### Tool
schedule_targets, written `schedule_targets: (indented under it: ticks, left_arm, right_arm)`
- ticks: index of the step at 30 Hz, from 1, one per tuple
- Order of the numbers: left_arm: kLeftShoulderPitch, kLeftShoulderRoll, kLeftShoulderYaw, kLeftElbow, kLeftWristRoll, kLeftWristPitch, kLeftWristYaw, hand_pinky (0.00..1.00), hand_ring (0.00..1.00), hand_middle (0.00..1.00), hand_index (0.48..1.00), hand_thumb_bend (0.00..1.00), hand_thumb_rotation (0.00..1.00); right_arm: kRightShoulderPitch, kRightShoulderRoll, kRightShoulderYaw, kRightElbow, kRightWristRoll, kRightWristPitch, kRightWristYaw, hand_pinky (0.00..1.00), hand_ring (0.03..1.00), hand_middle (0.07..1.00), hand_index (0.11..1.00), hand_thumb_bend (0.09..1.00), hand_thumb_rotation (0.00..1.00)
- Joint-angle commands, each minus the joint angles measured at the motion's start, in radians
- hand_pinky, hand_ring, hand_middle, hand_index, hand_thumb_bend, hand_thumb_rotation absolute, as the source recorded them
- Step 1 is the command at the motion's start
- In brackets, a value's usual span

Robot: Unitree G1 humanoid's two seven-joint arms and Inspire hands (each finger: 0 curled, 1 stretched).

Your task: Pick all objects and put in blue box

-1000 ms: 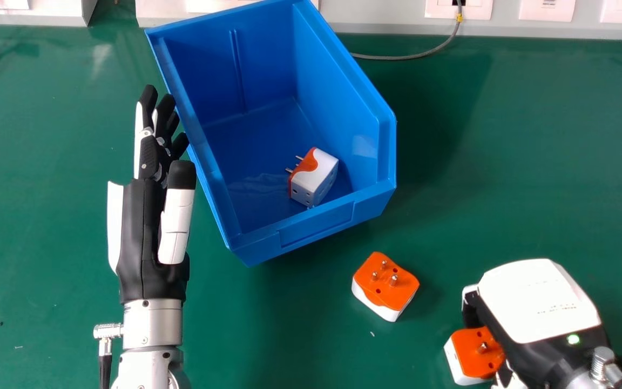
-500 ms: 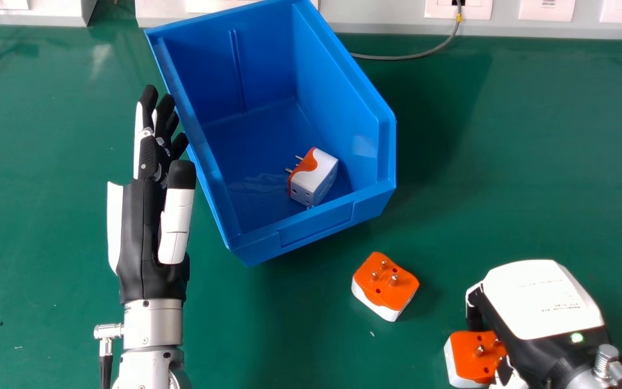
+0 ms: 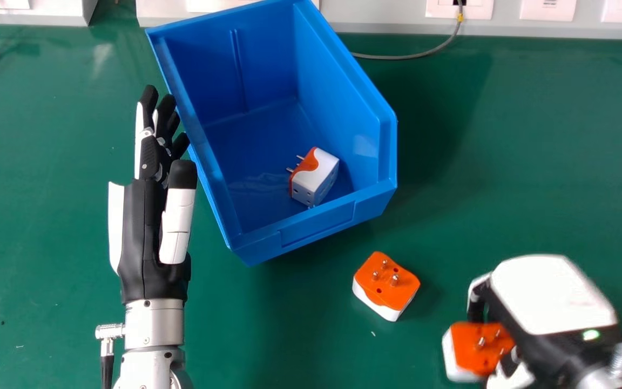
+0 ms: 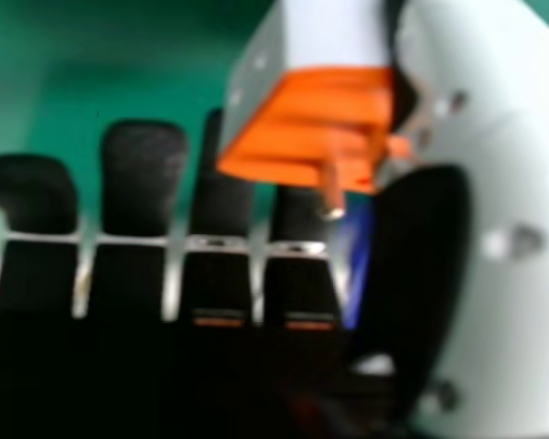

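Green and glossy in patches, the bench (image 3: 505, 162) runs back to a pale panel (image 3: 376, 21) with sockets, where one grey cable (image 3: 413, 56) curves behind the box (a yellow band marks it near its plug). Count the goods: three orange-and-white plug adapters in all, and one blue box (image 3: 338, 81). One adapter, the boxed adapter (image 3: 319, 175), lies on the box floor near the front wall, prongs pointing to the left. Another, the loose adapter (image 3: 386, 283), sits on the bench just in front of the box's front right corner, pins up. The third, the held adapter (image 3: 478, 348), is at the right robot hand (image 3: 554, 297), on that hand's left side. Seen from the right robot hand (image 4: 142, 178), it is pinched between the thumb (image 4: 522, 192) and the fingers, a metal pin sticking out of its orange face. Whether it clears the bench I cannot tell. The loose adapter lies farther back and to the left of this hand, apart from it. Along the box's left side rests the left robot hand (image 3: 143, 227), fingers straight, holding nothing (its thumb straight too).
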Motion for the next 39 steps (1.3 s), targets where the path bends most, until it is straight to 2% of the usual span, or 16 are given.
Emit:
schedule_targets:
  ticks: [1, 4, 11, 17, 21, 23, 27, 30, 32, 37, 39]
  left_arm:
    - [-0.012, 0.001, -0.005, -0.015, 0.004, -0.01, -0.005, 0.95, 0.97, 0.97, 0.98, 0.91, 0.92]
    - [-0.015, 0.001, -0.004, -0.014, 0.004, -0.009, -0.004, 0.95, 0.97, 0.97, 0.981, 0.91, 0.92]
    - [-0.024, 0.002, -0.003, -0.01, 0.012, -0.006, 0.002, 0.95, 0.97, 0.97, 0.98, 0.91, 0.92]
    - [-0.032, -0.002, -0.004, -0.003, 0.011, -0.009, 0.004, 0.94, 0.97, 0.97, 0.98, 0.91, 0.92]
    - [-0.034, -0.002, -0.005, -0.004, 0.023, -0.012, 0.014, 0.94, 0.97, 0.97, 0.98, 0.91, 0.92]
    - [-0.034, -0.003, -0.004, -0.003, 0.025, -0.013, 0.018, 0.94, 0.97, 0.97, 0.98, 0.91, 0.92]
    - [-0.038, -0.001, -0.005, 0.001, 0.019, -0.016, 0.016, 0.94, 0.97, 0.98, 0.981, 0.91, 0.93]
    - [-0.037, -0.002, -0.003, -0.002, 0.017, -0.014, 0.019, 0.94, 0.97, 0.98, 0.982, 0.91, 0.93]
    - [-0.035, -0.001, -0.004, -0.004, 0.013, -0.013, 0.014, 0.94, 0.97, 0.98, 0.983, 0.9, 0.93]
    - [-0.033, 0.003, -0.003, 0.009, 0.016, -0.019, 0.014, 0.95, 0.97, 0.98, 0.983, 0.91, 0.93]
    - [-0.037, 0.004, -0.002, 0.016, 0.012, -0.023, 0.01, 0.95, 0.97, 0.98, 0.983, 0.9, 0.93]
  right_arm:
    - [-0.011, -0.005, -0.053, -0.083, 0.061, -0.004, 0.012, 0.2, 0.271, 0.468, 0.494, 0.52, 0.0]
    - [-0.019, 0.0, -0.091, -0.139, 0.108, -0.004, 0.023, 0.21, 0.288, 0.466, 0.501, 0.518, 0.0]
    - [-0.06, 0.034, -0.123, -0.203, 0.134, -0.008, -0.002, 0.27, 0.332, 0.482, 0.506, 0.516, 0.0]
    - [-0.137, 0.031, -0.126, -0.241, 0.083, 0.029, 0.071, 0.28, 0.342, 0.476, 0.519, 0.513, 0.0]
    - [-0.199, 0.032, -0.127, -0.23, 0.103, 0.025, 0.076, 0.29, 0.345, 0.469, 0.526, 0.512, 0.0]
    - [-0.227, 0.037, -0.12, -0.22, 0.091, 0.023, 0.064, 0.29, 0.346, 0.468, 0.528, 0.512, 0.0]
    - [-0.264, 0.038, -0.108, -0.208, 0.069, -0.001, 0.033, 0.28, 0.345, 0.46, 0.53, 0.511, 0.0]
    - [-0.303, 0.055, -0.09, -0.206, 0.079, 0.0, 0.031, 0.27, 0.345, 0.457, 0.53, 0.511, 0.0]
    - [-0.323, 0.071, -0.08, -0.215, 0.088, 0.013, 0.048, 0.27, 0.346, 0.454, 0.531, 0.511, 0.0]
    - [-0.375, 0.092, -0.064, -0.226, 0.101, 0.018, 0.069, 0.28, 0.354, 0.469, 0.523, 0.512, 0.0]
    - [-0.408, 0.102, -0.041, -0.22, 0.058, 0.028, 0.073, 0.29, 0.36, 0.475, 0.519, 0.513, 0.0]
